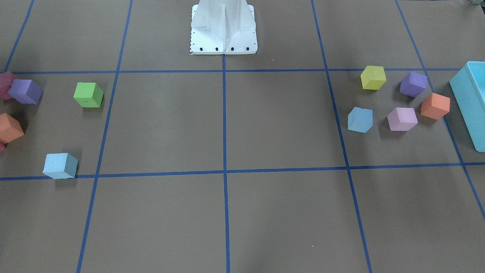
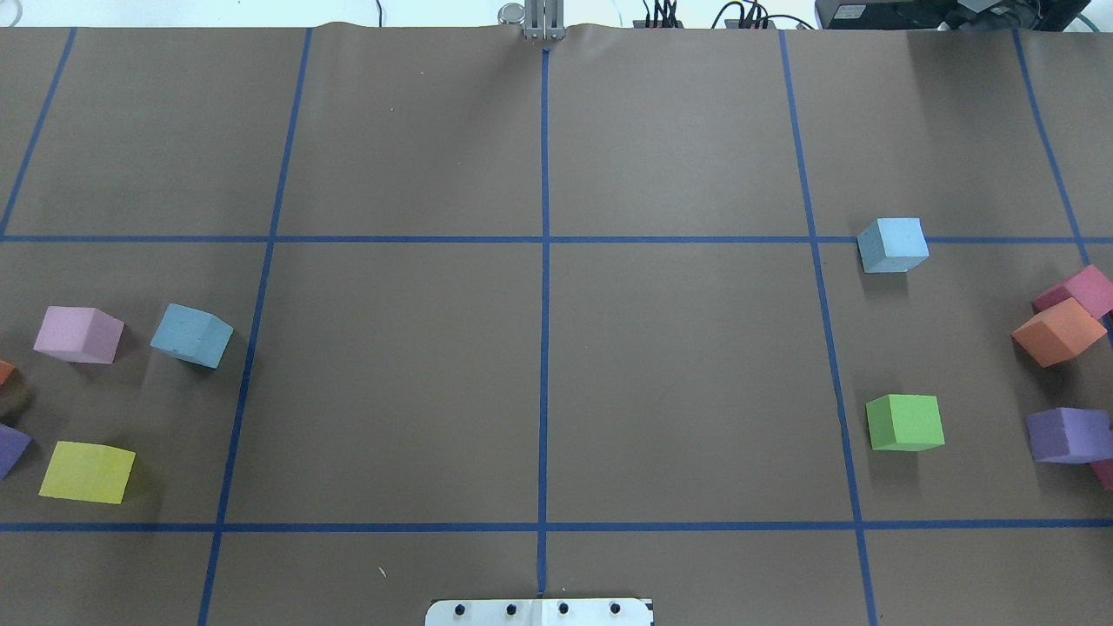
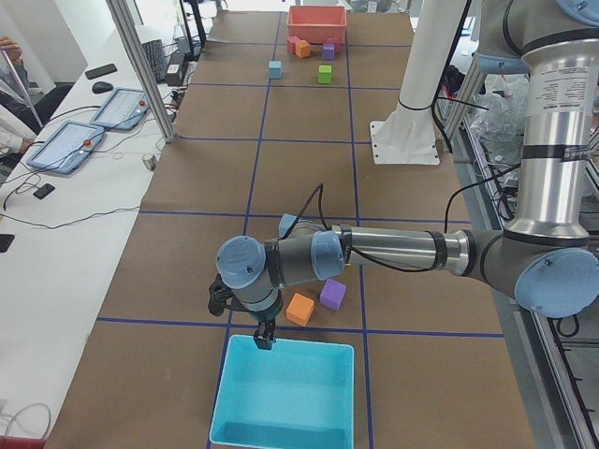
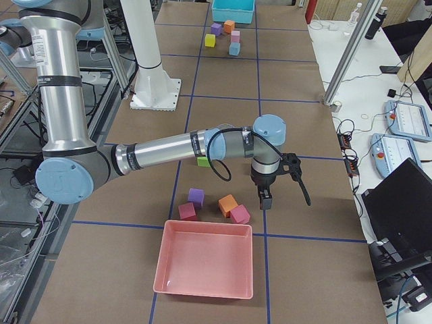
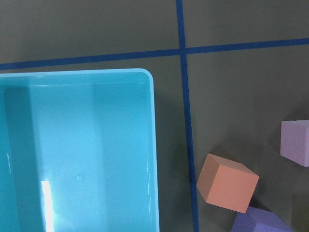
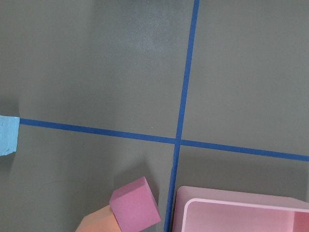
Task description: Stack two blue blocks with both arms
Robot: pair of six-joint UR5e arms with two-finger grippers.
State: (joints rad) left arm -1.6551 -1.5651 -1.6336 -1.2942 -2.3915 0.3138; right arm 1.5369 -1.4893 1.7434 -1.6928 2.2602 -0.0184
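One pale blue block lies on the robot's left side next to a pink cube; it also shows in the overhead view. The other blue block lies on the robot's right side, also in the overhead view and at the right wrist view's left edge. The left gripper hangs over the far rim of the turquoise bin. The right gripper hangs beside a magenta cube. Both show only in side views, so I cannot tell whether they are open or shut.
Yellow, purple, orange and pink cubes lie near the left blue block. A green cube and several more cubes lie on the right side. A pink bin stands at the right end. The white base stands at the back.
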